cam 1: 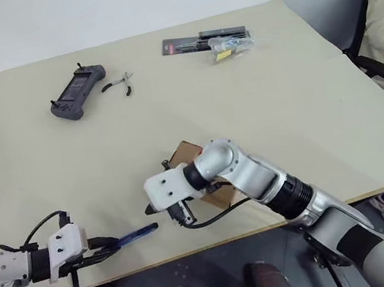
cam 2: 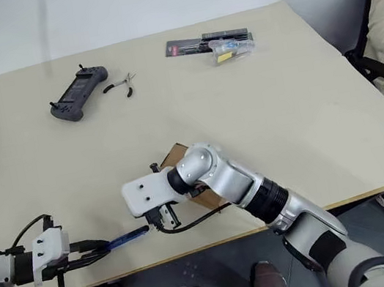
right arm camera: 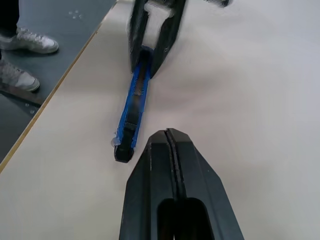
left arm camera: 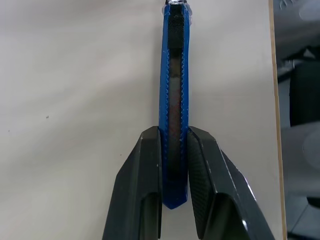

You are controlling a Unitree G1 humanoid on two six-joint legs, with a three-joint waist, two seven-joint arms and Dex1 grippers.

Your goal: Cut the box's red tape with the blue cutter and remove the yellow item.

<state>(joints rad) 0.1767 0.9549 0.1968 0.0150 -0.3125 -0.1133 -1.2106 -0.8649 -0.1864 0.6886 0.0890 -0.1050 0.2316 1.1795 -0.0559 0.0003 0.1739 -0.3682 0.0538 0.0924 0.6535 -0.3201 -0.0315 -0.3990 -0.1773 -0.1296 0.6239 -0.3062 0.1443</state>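
L gripper (left arm camera: 172, 165) clamps blue cutter (left arm camera: 174, 100) by its tail.
R gripper (right arm camera: 172, 145) shut, empty, just beside cutter tip; box (cam 1: 182, 152) behind R wrist.

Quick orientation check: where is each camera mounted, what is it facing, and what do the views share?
Head stereo pair: looks forward and down over the table; both arms, box behind the right arm.
Left wrist: looks along the left gripper, shut on the blue cutter.
Right wrist: looks past the shut right gripper toward the cutter's dark tip.
Shared: all show the cutter.
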